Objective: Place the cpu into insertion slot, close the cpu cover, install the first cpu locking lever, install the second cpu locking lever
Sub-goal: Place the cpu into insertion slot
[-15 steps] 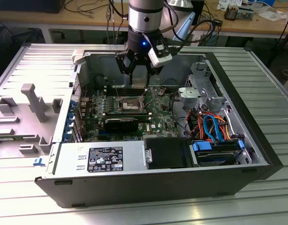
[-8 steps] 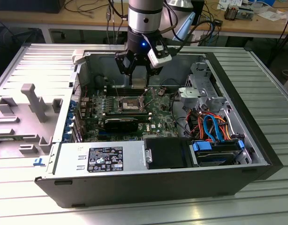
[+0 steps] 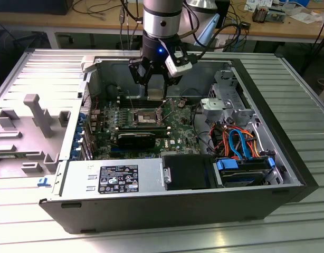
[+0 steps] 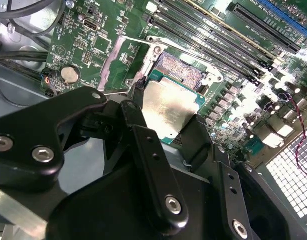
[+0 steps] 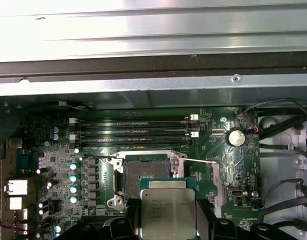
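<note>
The flat square cpu point(image 5: 167, 212), matte silver-grey on top, is gripped at opposite edges by the black gripper's point(image 4: 167, 122) fingers point(image 4: 146, 150). Beyond it the dark-centred, silver-rimmed slot point(image 5: 143, 172) is seen bare at the green board's point(image 5: 213, 145) middle. The ribbed metal desk point(image 3: 288, 79) is shown in the exterior view.

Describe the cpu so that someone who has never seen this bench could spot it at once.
Start at the open black computer case and its green motherboard. Beside the board's square silver-rimmed insertion slot, the black gripper holds the cpu, a small flat square chip with a silver-grey metal top. Unlike the long black memory slots nearby, it is square, shiny and held in the gripper.
</note>
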